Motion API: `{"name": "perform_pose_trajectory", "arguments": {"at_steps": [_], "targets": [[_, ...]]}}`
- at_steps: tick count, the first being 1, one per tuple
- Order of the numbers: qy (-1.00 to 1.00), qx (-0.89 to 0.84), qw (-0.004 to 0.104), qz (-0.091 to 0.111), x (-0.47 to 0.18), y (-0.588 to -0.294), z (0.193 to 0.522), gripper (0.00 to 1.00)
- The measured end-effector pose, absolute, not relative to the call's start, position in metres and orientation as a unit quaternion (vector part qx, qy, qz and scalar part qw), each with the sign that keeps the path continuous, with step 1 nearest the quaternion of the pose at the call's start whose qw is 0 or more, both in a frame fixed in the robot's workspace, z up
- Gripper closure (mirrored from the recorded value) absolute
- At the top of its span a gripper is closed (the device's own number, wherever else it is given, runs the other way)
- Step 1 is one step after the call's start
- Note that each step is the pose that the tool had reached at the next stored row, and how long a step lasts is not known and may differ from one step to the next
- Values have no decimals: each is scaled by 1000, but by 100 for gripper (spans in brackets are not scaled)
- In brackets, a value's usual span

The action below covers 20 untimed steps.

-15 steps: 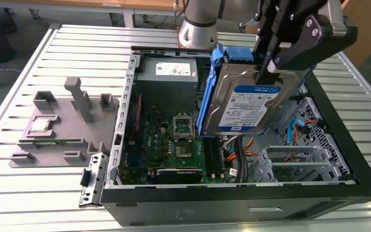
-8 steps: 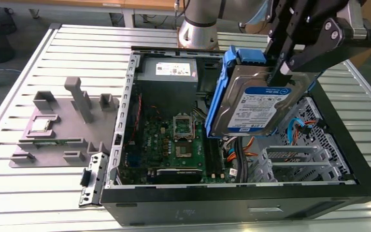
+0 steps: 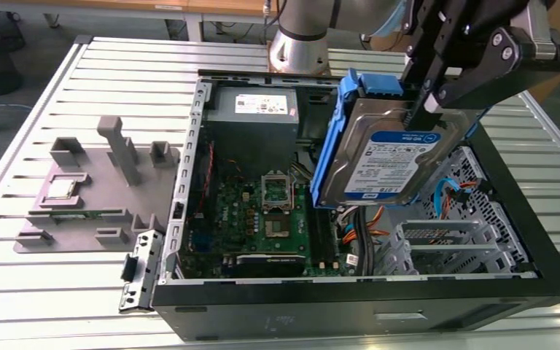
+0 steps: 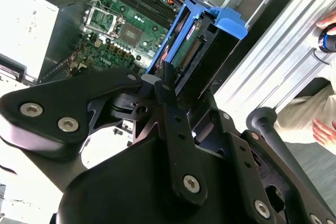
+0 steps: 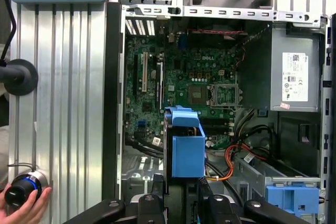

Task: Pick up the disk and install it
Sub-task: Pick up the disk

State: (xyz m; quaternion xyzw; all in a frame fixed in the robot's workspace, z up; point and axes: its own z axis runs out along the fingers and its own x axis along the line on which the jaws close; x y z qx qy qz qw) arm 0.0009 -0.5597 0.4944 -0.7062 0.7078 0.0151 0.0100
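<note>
My gripper is shut on the disk, a silver hard drive with a white-and-blue label in blue plastic rails. It holds the disk on edge, tilted, in the air above the open computer case, over the side at the exterior view's right. In the first wrist view the disk's blue handle end points away from the gripper, over the motherboard. The second wrist view shows the black fingers clamping the disk by its metal body.
A grey power-supply box sits in the case's far corner. A metal drive cage with orange and blue cables lies below the disk. A lone blue bracket sits in the case. A grey fixture stands on the table. A hand rests on a knob.
</note>
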Motion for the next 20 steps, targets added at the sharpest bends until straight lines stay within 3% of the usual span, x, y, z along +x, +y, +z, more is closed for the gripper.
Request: {"name": "perform_pose_trajectory", "arguments": {"at_steps": [20], "targets": [[708,-706,10,15,2,-569,494,65]]}}
